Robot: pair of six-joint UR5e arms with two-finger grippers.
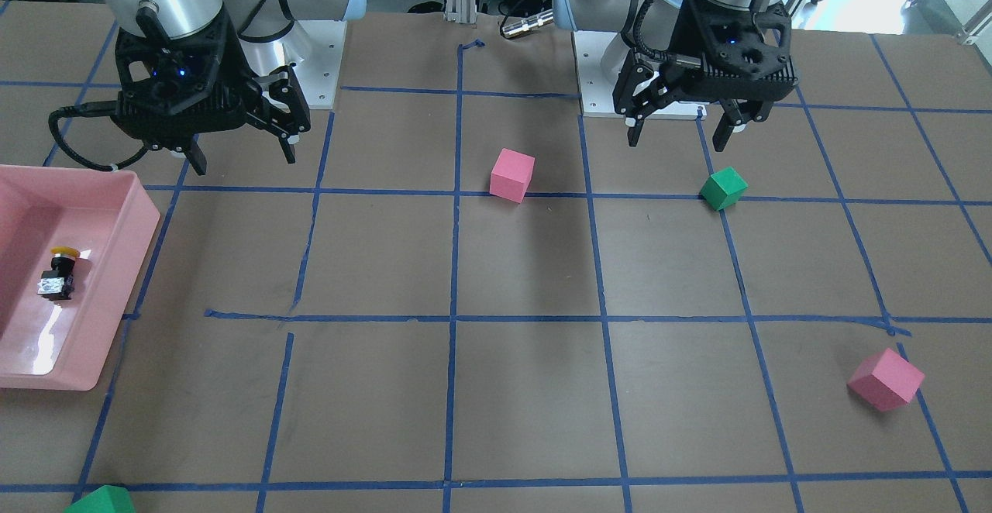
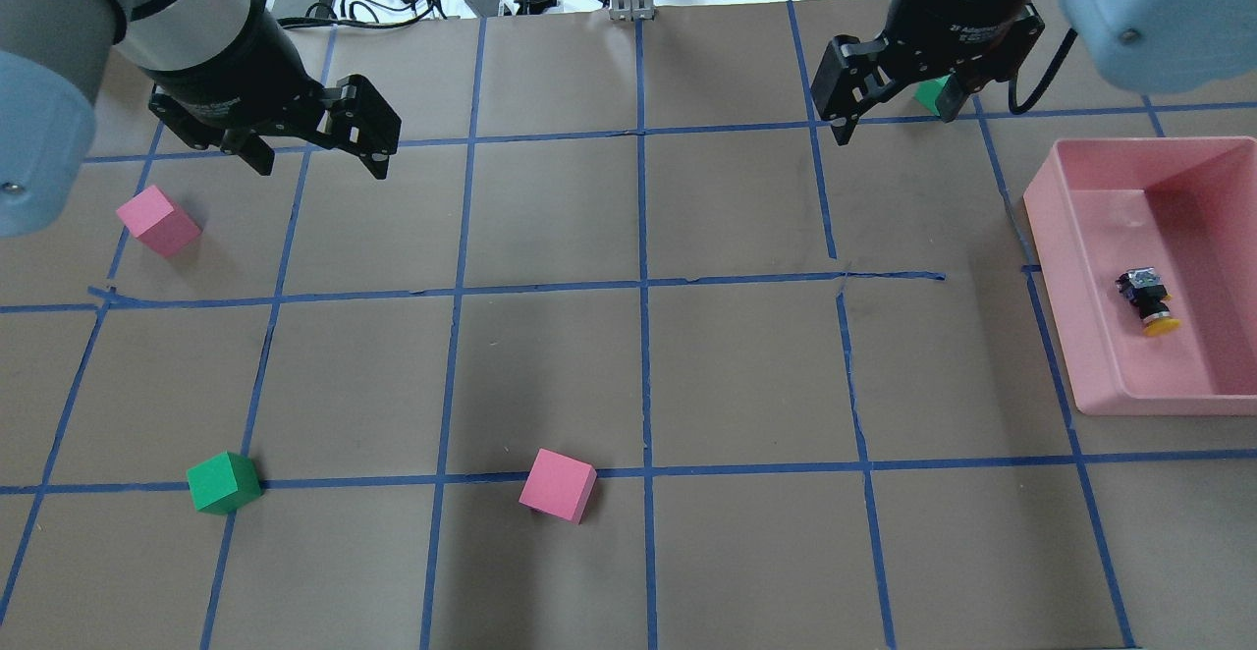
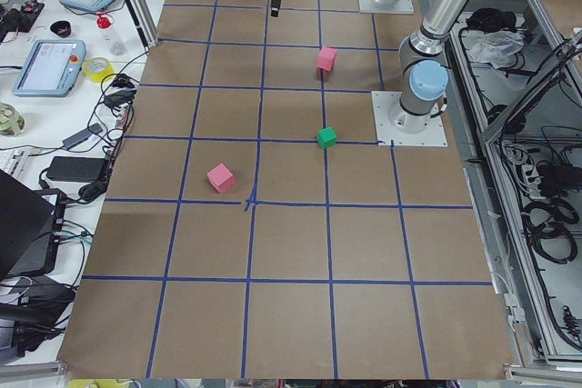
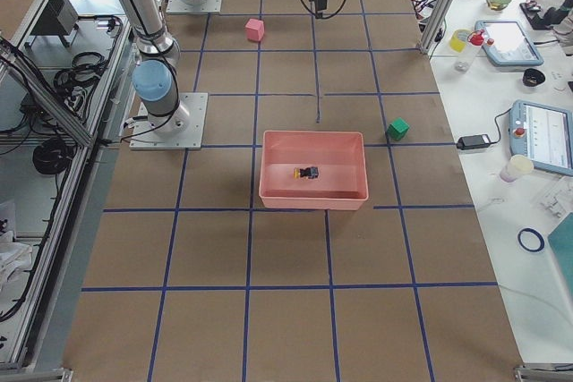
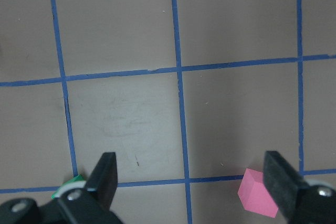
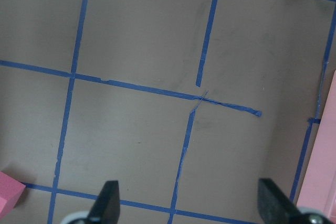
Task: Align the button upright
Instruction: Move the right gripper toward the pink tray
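The right gripper (image 2: pixel 896 118) hangs above the table with its jaws spread wide and nothing between them. Its wrist camera looks down on bare brown paper and blue tape, with only parts of the tray and two cubes at the frame's edges. The left gripper (image 2: pixel 319 164) is likewise open and empty, well apart on the other side of the table. Outward from the right gripper, the pink tray (image 2: pixel 1065 287) sits near the table's right edge. The button (image 2: pixel 1147 301) lies on its side on the tray floor, away from the walls, its yellow cap pointing toward the robot and its silvery base block pointing away. The right arm looks the natural one for this job, as it is far nearer the tray. A good approach would centre it over the button and turn the wrist so the fingers close across the black body, not along it (the cap and base block offer poorer purchase). It should then come down clear of the tray walls. Once lifted, the button needs tipping so the base faces down, then a gentle, low release, since so small a base may topple. Two pink cubes (image 2: pixel 558 485) and two green cubes (image 2: pixel 224 482) lie elsewhere and play no part.
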